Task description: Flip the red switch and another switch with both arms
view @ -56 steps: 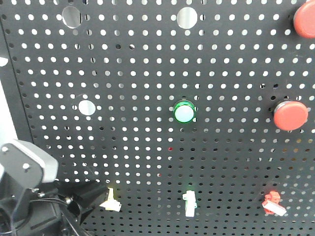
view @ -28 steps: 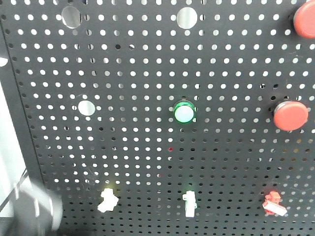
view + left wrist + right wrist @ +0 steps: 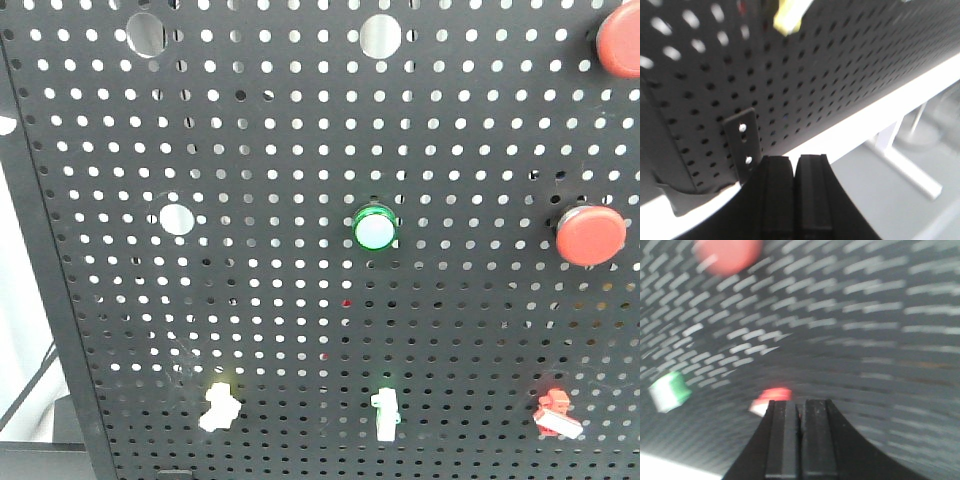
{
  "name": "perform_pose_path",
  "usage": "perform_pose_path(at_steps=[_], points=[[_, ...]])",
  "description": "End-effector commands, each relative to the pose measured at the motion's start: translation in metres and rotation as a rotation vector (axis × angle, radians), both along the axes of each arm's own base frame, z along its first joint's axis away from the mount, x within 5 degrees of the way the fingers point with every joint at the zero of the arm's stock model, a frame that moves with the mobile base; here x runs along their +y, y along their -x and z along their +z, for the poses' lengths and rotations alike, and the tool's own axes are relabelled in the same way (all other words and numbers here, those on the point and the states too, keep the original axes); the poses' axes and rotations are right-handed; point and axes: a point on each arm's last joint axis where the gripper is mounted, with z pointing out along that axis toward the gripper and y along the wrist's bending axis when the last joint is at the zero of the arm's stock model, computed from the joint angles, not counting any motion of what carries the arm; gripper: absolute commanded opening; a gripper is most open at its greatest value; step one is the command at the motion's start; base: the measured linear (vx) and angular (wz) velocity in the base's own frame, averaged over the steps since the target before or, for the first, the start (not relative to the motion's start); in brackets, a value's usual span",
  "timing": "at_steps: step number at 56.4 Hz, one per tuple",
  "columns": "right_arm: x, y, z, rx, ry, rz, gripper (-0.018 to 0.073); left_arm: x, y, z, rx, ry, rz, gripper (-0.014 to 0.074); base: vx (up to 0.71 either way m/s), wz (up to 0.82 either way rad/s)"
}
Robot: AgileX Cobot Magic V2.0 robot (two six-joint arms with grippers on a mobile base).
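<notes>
The red switch (image 3: pixel 555 415) sits at the lower right of the black pegboard (image 3: pixel 300 150), its white tip pointing down-right. The pale yellow switch (image 3: pixel 217 407) sits at the lower left, its lever slanting down-left. Neither gripper shows in the front view. In the left wrist view my left gripper (image 3: pixel 795 160) is shut and empty, well below the yellow switch (image 3: pixel 789 17) and near the board's bottom edge. The right wrist view is blurred. There my right gripper (image 3: pixel 800 402) is shut, with the red switch (image 3: pixel 772 396) just beyond its tips, slightly left. Contact cannot be told.
An upright green-lit white toggle (image 3: pixel 385 415) stands between the two switches. A round green-lit button (image 3: pixel 374 229) is mid-board, and large red push buttons (image 3: pixel 591 235) are at the right. A metal bracket (image 3: pixel 742 145) and a white table edge (image 3: pixel 880 107) lie under the board.
My left arm has dropped out of the front view from the yellow switch. That lever now slants down-left instead of down-right. The red switch looks unchanged.
</notes>
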Motion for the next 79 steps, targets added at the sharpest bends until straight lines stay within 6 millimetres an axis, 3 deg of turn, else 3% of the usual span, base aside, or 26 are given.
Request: perform_pose_path(at_steps=[1,11,26,52,68,79], points=[[0.006,-0.021,0.011,-0.041,-0.028,0.084,-0.0006,0.010,0.010,0.017,-0.105,0.090,0.023,0.0003,0.00,0.00],[0.011,-0.055,0.004,0.002,-0.070,0.177,-0.0006,0.021,0.027,0.018,-0.203,0.095,0.005,0.0003,0.00,0.00],[0.016,-0.080,-0.007,0.061,-0.126,0.258,-0.0006,0.026,0.028,0.012,-0.247,0.100,0.038,0.0003,0.00,0.00],[0.014,-0.100,-0.022,0.136,-0.129,0.262,-0.0006,0.026,0.028,0.013,-0.257,0.105,0.046,0.0003,0.00,0.00],[0.018,-0.117,-0.046,0.296,-0.132,0.339,-0.0006,0.026,0.028,0.013,-0.256,0.105,0.045,0.0003,0.00,0.00],[0.016,-0.118,-0.057,0.378,-0.068,0.334,-0.0006,0.026,0.028,0.012,-0.253,0.103,0.043,0.0003,0.00,0.00]])
